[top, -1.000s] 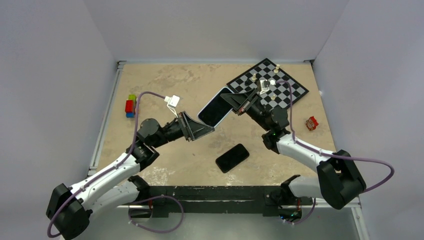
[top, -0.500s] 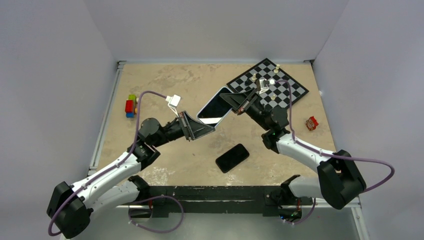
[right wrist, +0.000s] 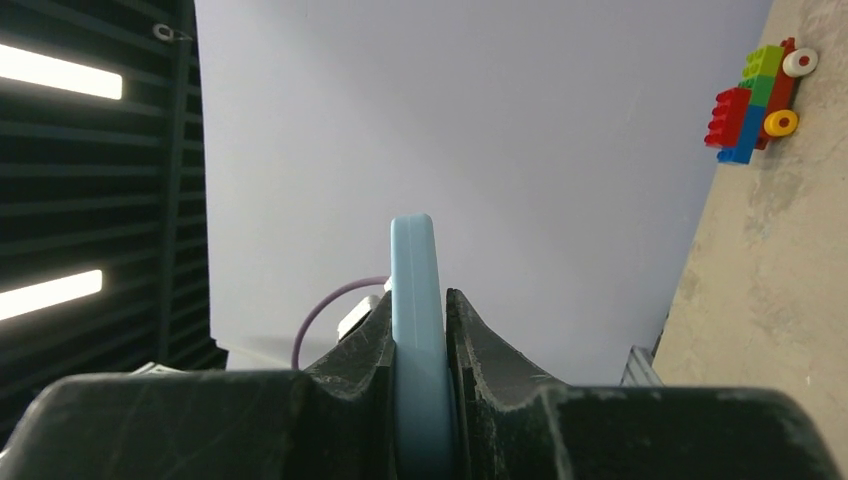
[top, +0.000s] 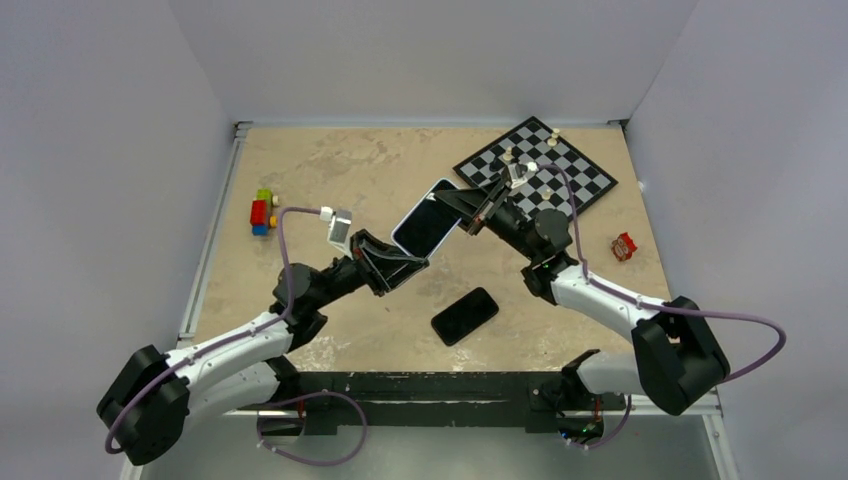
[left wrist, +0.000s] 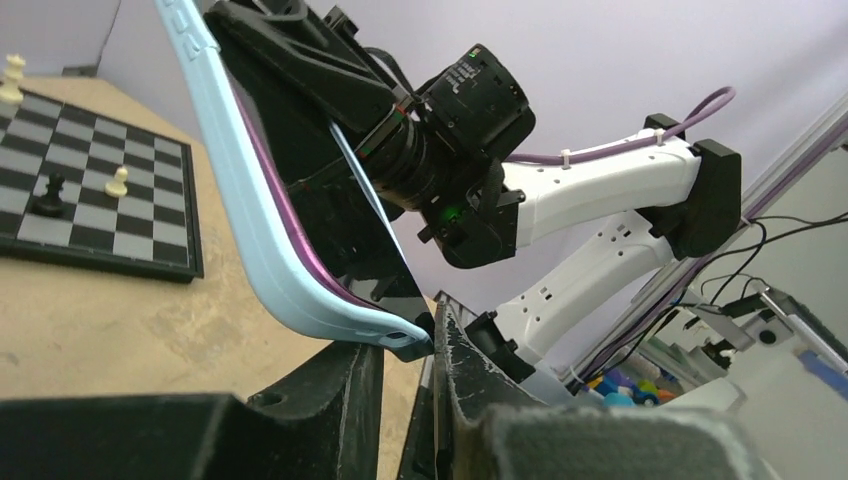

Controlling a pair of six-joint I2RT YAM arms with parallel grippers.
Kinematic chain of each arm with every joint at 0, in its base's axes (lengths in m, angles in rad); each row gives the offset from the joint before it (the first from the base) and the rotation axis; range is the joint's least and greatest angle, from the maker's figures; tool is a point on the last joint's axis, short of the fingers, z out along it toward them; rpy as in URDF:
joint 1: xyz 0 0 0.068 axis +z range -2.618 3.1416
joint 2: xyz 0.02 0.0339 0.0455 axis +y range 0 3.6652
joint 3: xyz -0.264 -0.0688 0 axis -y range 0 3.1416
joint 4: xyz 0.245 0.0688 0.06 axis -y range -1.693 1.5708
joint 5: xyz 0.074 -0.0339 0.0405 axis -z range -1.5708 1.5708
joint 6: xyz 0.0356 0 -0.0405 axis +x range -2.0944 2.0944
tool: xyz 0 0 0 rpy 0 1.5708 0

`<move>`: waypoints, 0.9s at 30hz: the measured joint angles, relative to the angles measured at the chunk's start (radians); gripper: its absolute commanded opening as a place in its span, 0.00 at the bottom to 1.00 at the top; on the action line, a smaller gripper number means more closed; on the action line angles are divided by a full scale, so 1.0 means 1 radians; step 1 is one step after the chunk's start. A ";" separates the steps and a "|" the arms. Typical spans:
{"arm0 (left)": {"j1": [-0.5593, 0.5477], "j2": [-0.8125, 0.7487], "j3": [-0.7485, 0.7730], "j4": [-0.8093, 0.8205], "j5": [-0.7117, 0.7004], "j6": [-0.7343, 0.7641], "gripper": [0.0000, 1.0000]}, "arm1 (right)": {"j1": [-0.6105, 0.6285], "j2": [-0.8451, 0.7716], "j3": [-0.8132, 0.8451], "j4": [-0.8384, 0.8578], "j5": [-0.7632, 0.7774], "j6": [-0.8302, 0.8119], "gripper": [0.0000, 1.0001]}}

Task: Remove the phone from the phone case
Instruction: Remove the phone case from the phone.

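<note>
My left hand is just under the light blue phone case. Its two dark fingers pinch the bottom corner of the phone case. The phone case leans, with its top up and to the left. The phone, dark with a purple edge, sits against its inner side. The right hand is at its top end. Left of the phone case, a chessboard with a few pieces lies on the tan desk.
</note>
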 measured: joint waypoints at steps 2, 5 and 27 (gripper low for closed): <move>0.000 0.050 -0.013 0.112 0.013 0.030 0.00 | -0.005 0.000 0.000 -0.001 -0.007 0.025 0.00; 0.000 0.107 -0.025 0.240 0.034 0.076 0.00 | -0.010 0.000 0.000 -0.001 -0.010 0.061 0.00; 0.032 -0.011 0.110 -0.247 -0.061 0.011 0.12 | -0.032 0.053 -0.006 0.124 0.028 0.176 0.00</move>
